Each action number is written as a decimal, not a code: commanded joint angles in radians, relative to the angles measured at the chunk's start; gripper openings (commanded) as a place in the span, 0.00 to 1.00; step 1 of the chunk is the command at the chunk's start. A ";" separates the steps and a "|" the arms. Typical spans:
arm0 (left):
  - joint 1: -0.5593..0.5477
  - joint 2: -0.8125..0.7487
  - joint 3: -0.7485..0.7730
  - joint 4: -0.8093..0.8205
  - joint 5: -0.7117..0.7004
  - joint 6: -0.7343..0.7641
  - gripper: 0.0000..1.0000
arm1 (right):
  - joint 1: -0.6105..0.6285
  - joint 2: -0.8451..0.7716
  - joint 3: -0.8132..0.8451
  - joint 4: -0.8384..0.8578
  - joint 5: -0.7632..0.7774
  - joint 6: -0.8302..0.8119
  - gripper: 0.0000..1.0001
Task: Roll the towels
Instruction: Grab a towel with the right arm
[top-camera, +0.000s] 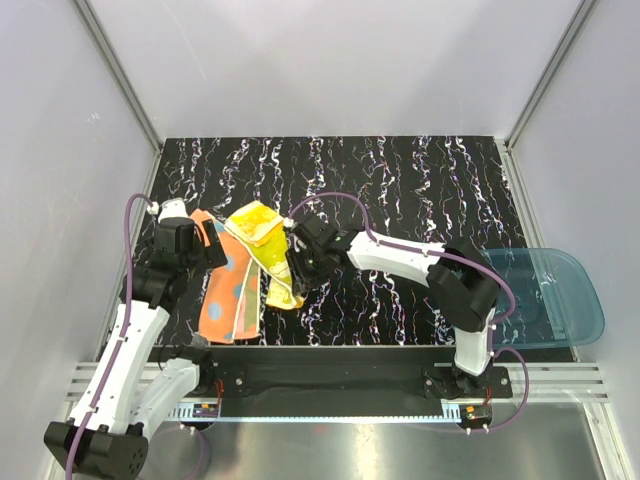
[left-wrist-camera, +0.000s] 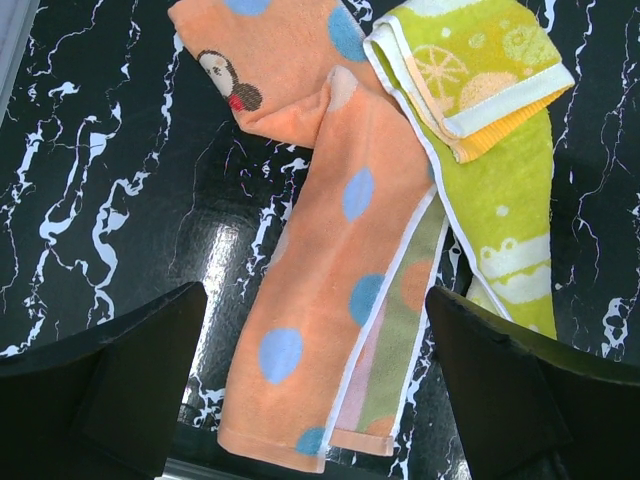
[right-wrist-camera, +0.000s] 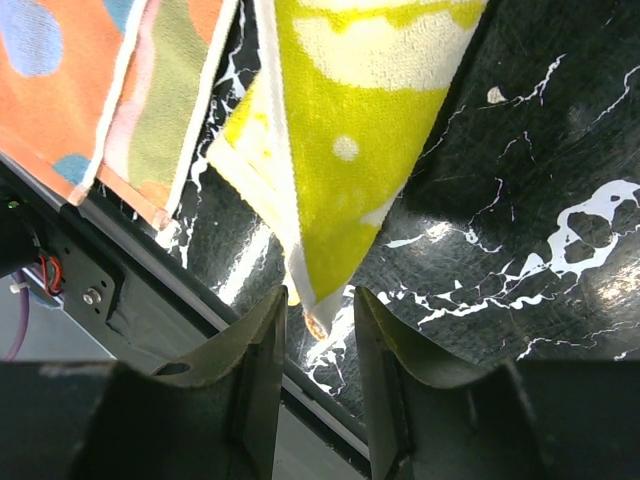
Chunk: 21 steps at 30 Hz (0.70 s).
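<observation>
The orange towel with blue polka dots (top-camera: 225, 295) lies as a long folded strip at the table's near left. The yellow towel (top-camera: 255, 225) lies beside it on the right, its far end folded over and its near end a narrow strip. My left gripper (top-camera: 205, 248) hovers over the orange towel (left-wrist-camera: 330, 300), open wide and empty, its midpoint (left-wrist-camera: 315, 335) above the strip. My right gripper (top-camera: 298, 268) is at the yellow towel's near corner (right-wrist-camera: 350, 180). Its jaws (right-wrist-camera: 320, 310) stand slightly apart with the corner tip between them, touching neither finger.
A translucent blue tray (top-camera: 560, 300) sits at the table's right edge. The table's near edge and metal rail (right-wrist-camera: 150, 310) run just below the right gripper. White walls enclose the black marbled table (top-camera: 420, 190).
</observation>
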 joint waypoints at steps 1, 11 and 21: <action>0.002 -0.013 -0.004 0.039 0.005 0.022 0.99 | 0.009 0.022 0.029 -0.017 0.025 0.008 0.40; 0.002 -0.015 -0.006 0.039 0.002 0.023 0.99 | 0.012 0.033 0.006 -0.012 0.017 0.014 0.26; 0.003 -0.015 -0.006 0.039 -0.007 0.025 0.99 | 0.013 0.000 0.004 -0.052 0.037 -0.016 0.00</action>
